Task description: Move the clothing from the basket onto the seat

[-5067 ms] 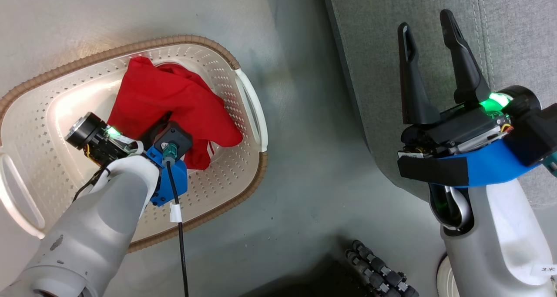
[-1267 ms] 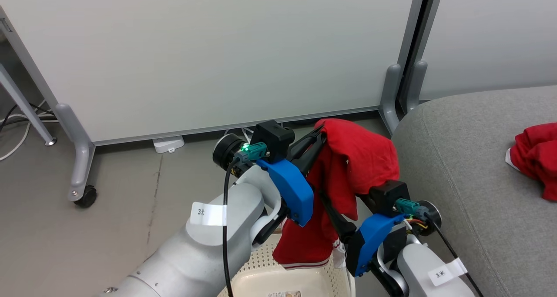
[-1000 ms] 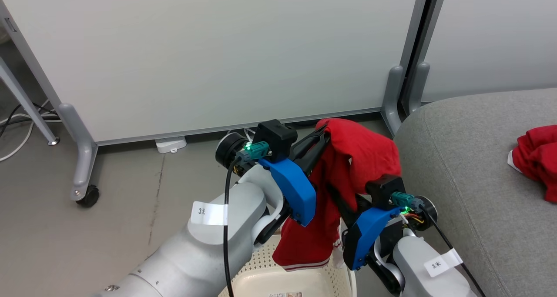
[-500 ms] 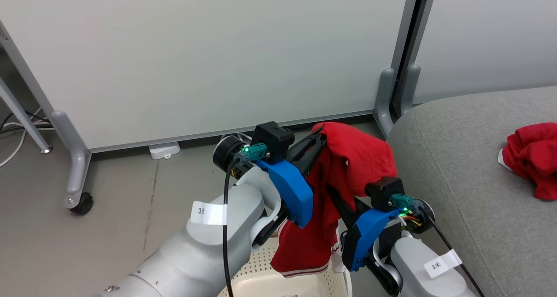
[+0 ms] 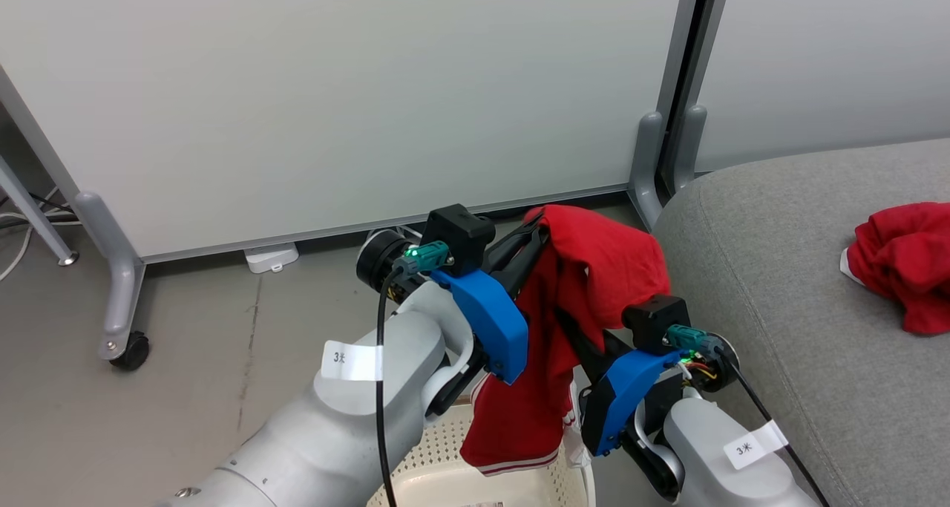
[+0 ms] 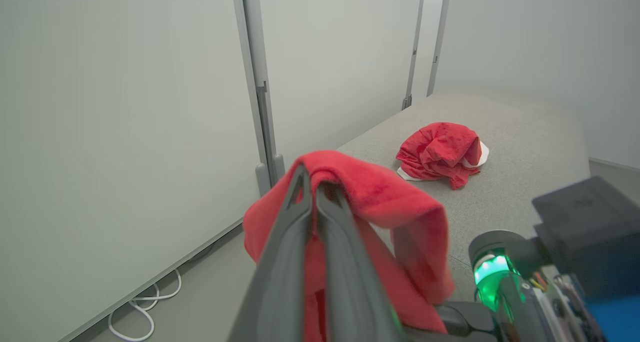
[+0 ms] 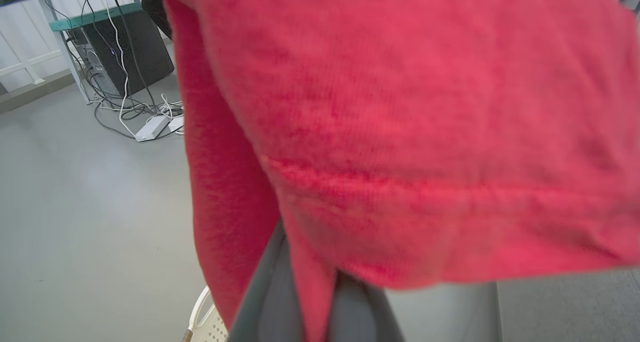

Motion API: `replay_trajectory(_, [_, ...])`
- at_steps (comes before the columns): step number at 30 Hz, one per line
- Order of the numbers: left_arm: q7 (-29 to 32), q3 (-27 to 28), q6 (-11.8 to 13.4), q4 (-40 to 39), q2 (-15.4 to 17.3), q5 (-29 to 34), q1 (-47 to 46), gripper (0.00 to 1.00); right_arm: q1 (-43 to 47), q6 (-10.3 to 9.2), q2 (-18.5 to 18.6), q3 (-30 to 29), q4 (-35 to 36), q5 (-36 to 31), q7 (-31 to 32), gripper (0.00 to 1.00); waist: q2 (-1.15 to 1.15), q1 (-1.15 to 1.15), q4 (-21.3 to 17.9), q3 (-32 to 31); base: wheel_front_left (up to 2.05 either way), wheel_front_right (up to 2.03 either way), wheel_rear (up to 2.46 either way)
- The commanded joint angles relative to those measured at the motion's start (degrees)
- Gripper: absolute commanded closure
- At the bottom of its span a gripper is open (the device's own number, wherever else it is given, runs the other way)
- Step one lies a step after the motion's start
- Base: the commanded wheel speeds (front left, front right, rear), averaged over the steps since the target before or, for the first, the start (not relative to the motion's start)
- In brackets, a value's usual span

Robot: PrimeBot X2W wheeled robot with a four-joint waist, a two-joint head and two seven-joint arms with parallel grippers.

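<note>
Clothing (image 5: pixel 601 269) — one red garment — is hanging in the air over the basket (image 5: pixel 438 477), just beside the rounded edge of the seat (image 5: pixel 779 284) and not resting on the cushion. Left gripper (image 5: pixel 538 229) is pinching the top fold, fingers pressed together with red cloth draping over the tips. Right gripper (image 5: pixel 571 332) is gripping lower down, fingers closed on a strip of fabric that is running between them in the right wrist view. The striped hem is dangling over the basket's opening. Second garment (image 5: pixel 902 262) is lying crumpled on the seat, well apart from the held one — a white panel is peeking out at its edge. White partition panels (image 5: pixel 334 99) are standing behind on the grey floor (image 5: pixel 185 358).
</note>
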State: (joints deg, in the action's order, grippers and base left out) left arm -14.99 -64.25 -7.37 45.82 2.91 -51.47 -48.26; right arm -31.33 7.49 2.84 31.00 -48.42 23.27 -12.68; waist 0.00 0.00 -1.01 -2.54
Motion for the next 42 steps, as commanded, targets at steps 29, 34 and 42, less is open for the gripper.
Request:
replay_trajectory(29, [-0.3,12.3,1.4,-9.1,3.2,10.7,10.2,0.00,-2.6,0.01,0.1,0.1,-1.3,0.9,-2.2,1.00,0.00,0.00,-0.3,1.0,0.00,0.00,0.00])
replay_trajectory(34, [-0.2,18.7,1.8,-16.0,6.0,17.0,18.8,0.00,-2.7,0.01,0.1,-1.4,-0.9,0.0,-2.4,1.00,0.00,0.00,0.0,1.5,0.00,0.00,0.00])
replay_trajectory(42, [-0.2,27.1,1.3,-23.6,8.2,24.8,30.1,0.00,-1.8,0.01,0.1,-3.9,0.0,-1.3,-2.5,1.00,0.00,0.00,0.5,1.9,0.00,0.00,0.00])
